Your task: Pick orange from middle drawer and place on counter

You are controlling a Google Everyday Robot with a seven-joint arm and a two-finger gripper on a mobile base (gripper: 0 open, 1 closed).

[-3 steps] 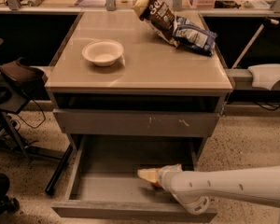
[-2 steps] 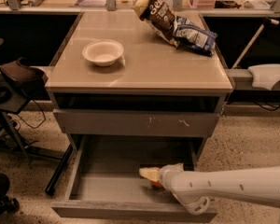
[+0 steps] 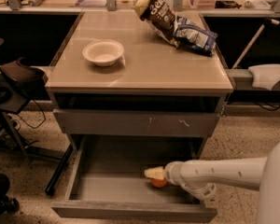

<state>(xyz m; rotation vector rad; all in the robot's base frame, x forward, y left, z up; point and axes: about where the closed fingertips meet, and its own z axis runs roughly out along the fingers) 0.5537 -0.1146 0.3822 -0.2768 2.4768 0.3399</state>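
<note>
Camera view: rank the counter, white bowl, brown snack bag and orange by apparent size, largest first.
1. counter.
2. brown snack bag, then white bowl; the bag lies farther back.
3. orange, smallest, though nearest the camera, partly hidden by the end effector in the middle drawer.

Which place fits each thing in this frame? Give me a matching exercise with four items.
1. small round bright orange fruit
2. round white bowl
3. crumpled dark and blue snack bags
4. robot's pale hand

a. back right of the glossy beige counter
b. just over the fruit
c. low in the open grey middle drawer
d. left part of the counter

Pairs: 1-c, 2-d, 3-a, 4-b.
</note>
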